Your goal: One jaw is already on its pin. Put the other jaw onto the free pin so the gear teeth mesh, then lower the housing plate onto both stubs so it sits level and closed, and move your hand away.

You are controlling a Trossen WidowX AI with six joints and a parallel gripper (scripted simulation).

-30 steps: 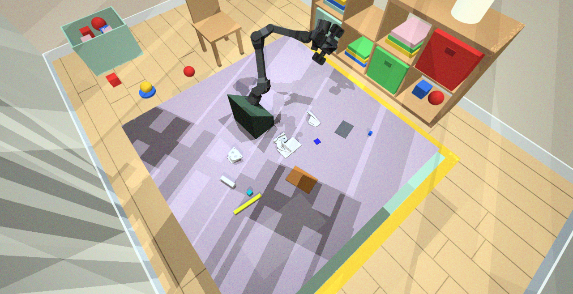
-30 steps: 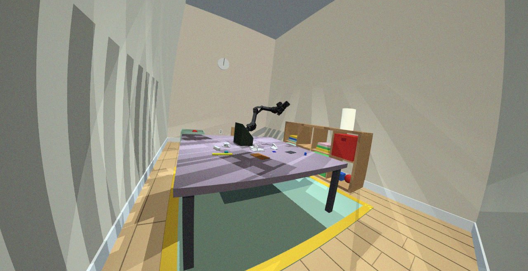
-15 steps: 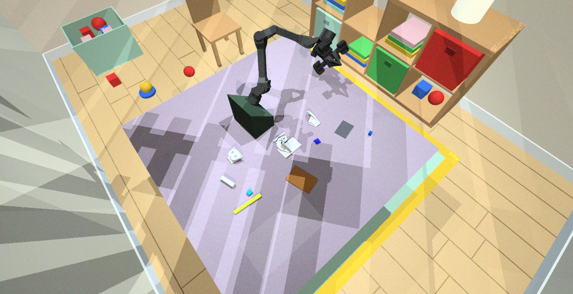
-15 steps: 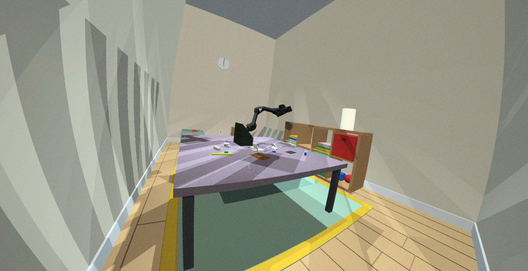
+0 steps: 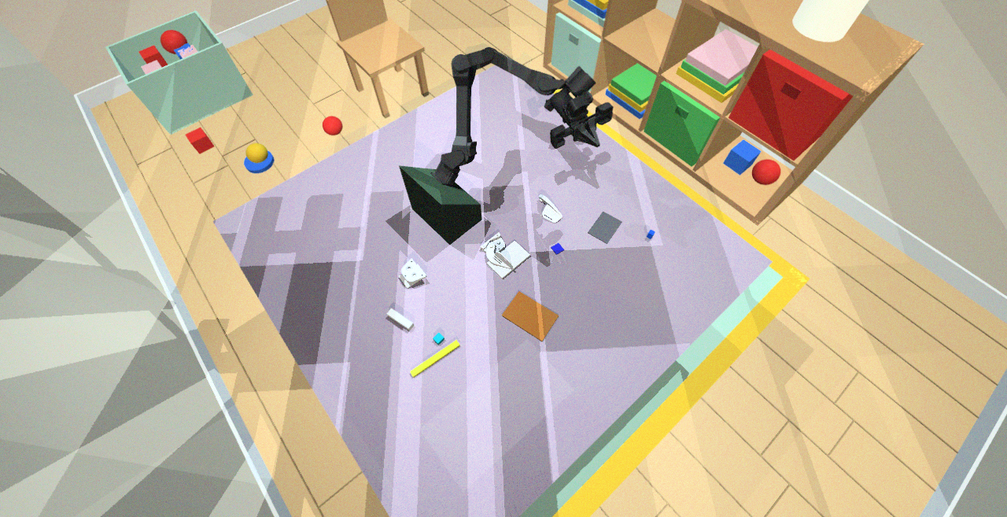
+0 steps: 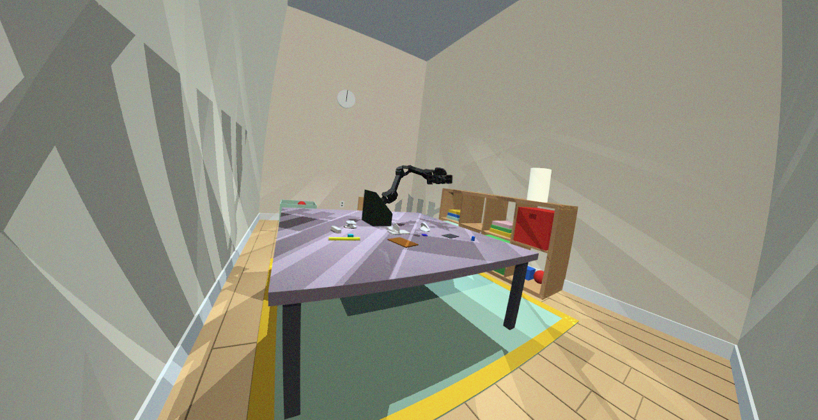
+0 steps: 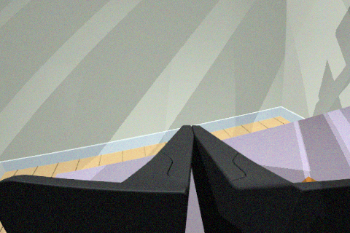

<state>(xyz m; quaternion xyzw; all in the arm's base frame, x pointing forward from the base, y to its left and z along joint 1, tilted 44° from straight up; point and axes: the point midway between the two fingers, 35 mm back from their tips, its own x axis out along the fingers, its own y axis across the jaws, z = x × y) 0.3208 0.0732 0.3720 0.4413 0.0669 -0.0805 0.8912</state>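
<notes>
My gripper (image 5: 596,142) (image 7: 189,133) is shut, with its fingertips together and nothing between them. It hangs high above the back right of the table, well away from the parts. The white base (image 5: 519,252) (image 6: 400,231) lies on the table in front of the arm's dark mount, with a white jaw (image 5: 496,245) at its left side; the pins and teeth are too small to make out. A loose white jaw (image 5: 551,212) (image 6: 424,227) lies behind and to the right of the base. The white housing plate (image 5: 412,272) (image 6: 349,224), with small dark holes, lies apart at the left.
The table (image 5: 464,443) (image 6: 343,263) also bears an orange plate (image 5: 530,315), a grey plate (image 5: 604,227), a dark blue piece (image 5: 557,248), a blue block (image 5: 651,234), a white bar (image 5: 400,319), a cyan block (image 5: 438,338) and a yellow bar (image 5: 435,358). The dark mount (image 5: 443,207) stands behind the base.
</notes>
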